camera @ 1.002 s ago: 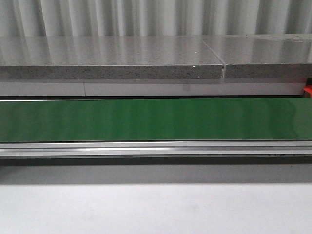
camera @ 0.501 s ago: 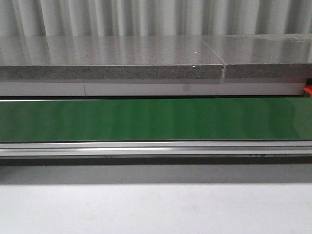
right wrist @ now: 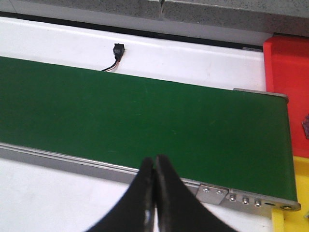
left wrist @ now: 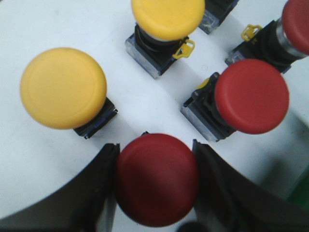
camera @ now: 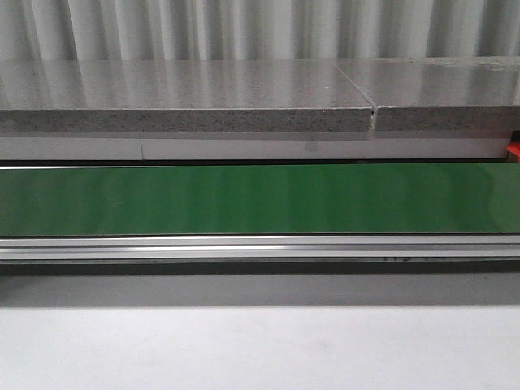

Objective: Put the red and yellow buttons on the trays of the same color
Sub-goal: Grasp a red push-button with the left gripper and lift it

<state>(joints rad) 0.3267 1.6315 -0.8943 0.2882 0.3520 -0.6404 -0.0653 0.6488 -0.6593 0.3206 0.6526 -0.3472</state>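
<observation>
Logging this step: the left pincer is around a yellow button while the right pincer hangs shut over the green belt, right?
Not quite. The left wrist view shows the left pincer around a red button, not a yellow one. The right pincer is indeed shut over the green belt.

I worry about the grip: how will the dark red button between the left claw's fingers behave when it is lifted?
The red button has a smooth, domed cap, so it may slip between the left claw fingers. It looks rigid, not floppy. Its wide cap over a narrower base, as on the neighbouring red button, suggests it is top-heavy and could tilt.
</observation>
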